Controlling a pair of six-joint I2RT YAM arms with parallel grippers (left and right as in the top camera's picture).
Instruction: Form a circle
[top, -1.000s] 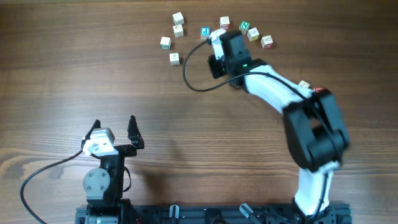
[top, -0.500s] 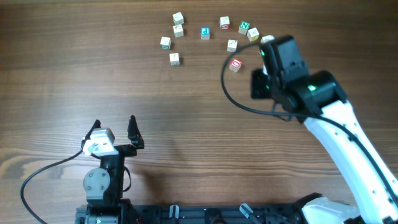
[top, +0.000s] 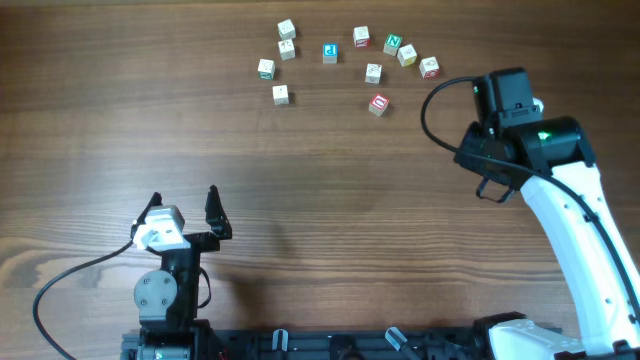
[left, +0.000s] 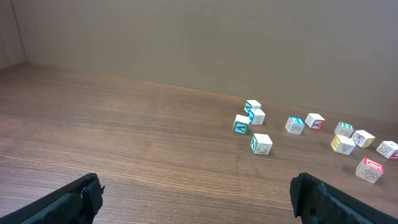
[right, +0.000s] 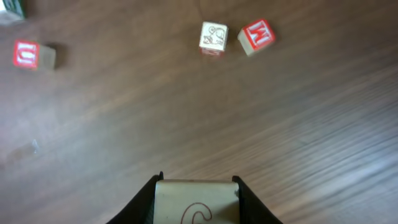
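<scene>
Several small lettered wooden blocks lie in a loose arc at the far side of the table, from one at the left (top: 281, 94) to one at the right (top: 429, 67). Two more sit inside the arc, one cream (top: 373, 72) and one red (top: 378, 104). My right gripper (top: 500, 88) hovers right of the arc and is shut on a cream block (right: 196, 202) with a red curved mark. Ahead of it lie a cream block (right: 213, 36) and a red one (right: 258, 35). My left gripper (top: 185, 205) rests near the front edge, open and empty (left: 199, 199).
The left wrist view shows the same blocks (left: 262, 144) spread across the far right of the brown wooden table (top: 150, 120). A black cable (top: 430, 100) loops from the right arm over the table. Another red-lettered block (right: 26, 54) lies left of the right gripper.
The right arm has swung from the middle of the block arc out to the right, carrying its block. The two inner blocks are now uncovered. The left arm has not moved.
</scene>
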